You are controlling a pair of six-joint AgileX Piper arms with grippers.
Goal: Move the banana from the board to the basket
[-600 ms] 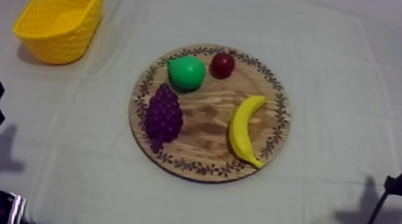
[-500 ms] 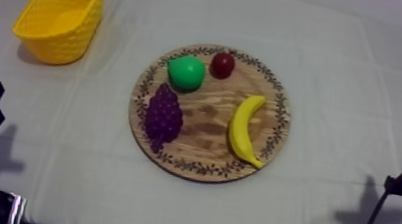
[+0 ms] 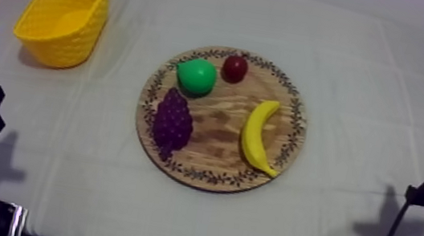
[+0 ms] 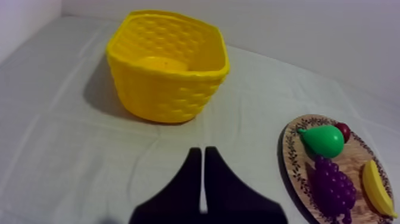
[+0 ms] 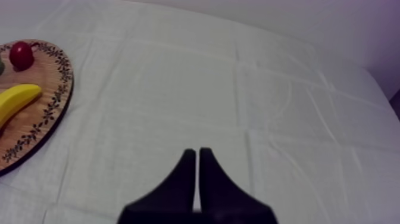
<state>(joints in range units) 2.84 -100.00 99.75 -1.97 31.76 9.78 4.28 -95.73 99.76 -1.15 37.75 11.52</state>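
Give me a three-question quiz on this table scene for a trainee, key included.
1. True or false: the curved yellow toy banana lies on the round wooden board with a patterned rim.
2. Which fruit lies closest to the purple bunch of toy grapes? A) green toy pear B) small red fruit C) banana
3. Fill in: the fingers of the left gripper and the right gripper are ____.
Key: 1 true; 2 A; 3 shut.
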